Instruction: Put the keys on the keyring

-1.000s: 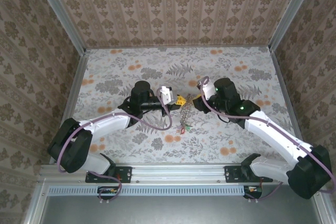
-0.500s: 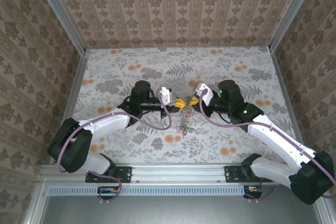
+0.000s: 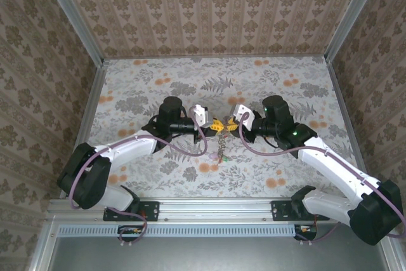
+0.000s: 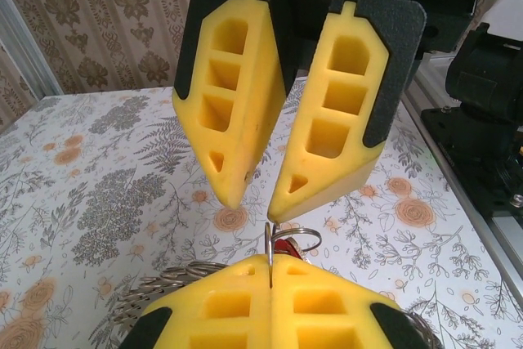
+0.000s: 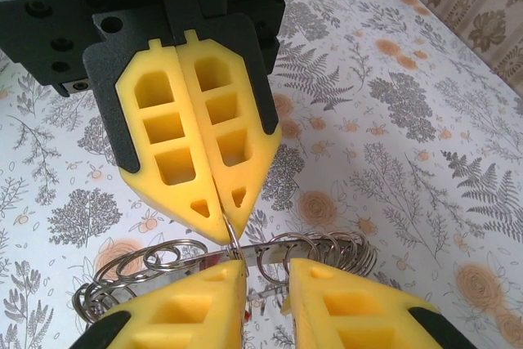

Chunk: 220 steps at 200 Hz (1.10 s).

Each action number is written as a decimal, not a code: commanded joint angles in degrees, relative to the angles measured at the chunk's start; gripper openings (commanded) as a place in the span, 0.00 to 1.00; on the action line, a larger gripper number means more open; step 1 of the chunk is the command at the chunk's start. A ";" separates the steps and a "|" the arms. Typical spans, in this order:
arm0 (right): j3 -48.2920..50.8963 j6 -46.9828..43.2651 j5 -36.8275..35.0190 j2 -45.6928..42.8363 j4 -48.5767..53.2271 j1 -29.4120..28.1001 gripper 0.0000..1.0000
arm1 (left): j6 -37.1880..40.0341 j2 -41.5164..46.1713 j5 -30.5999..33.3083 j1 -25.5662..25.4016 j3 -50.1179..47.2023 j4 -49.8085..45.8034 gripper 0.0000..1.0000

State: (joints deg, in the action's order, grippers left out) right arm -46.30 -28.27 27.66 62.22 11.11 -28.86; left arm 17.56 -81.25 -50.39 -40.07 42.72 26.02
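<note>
Silvery coiled-wire keyring [image 5: 351,251], strand pinched by clenched left gripper [image 5: 222,233], held steady, presumably for the slightly parted right gripper [image 5: 265,274] opposite.

yellow-black tool fingers [image 4: 237,104], silvery keyring [image 5: 347,251], grey-orange floral table [image 3: 285,93]

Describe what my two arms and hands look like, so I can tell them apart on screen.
The left arm and right arm match: white shells, black joints and a purple cable looping alongside. The left hand and right hand each have wedge-shaped yellow fingers with rectangular cut-outs, backed by black plates. The right arm alone shows a small green light.
</note>
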 commanded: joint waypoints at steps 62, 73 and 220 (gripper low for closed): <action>-0.93 -2.98 0.83 -1.95 2.09 0.08 0.25 | 0.46 1.67 -2.21 0.29 2.70 1.53 0.00; -1.32 -2.68 1.20 -1.36 1.73 0.12 0.24 | 0.37 1.54 -2.23 0.25 2.80 1.62 0.00; -1.86 -1.26 3.86 1.24 -1.97 0.10 0.14 | 0.37 0.93 -3.22 0.22 3.53 1.14 0.00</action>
State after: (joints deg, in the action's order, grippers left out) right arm -46.37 -29.61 29.21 63.51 10.87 -28.77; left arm 17.56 -81.25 -50.78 -39.97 43.75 25.91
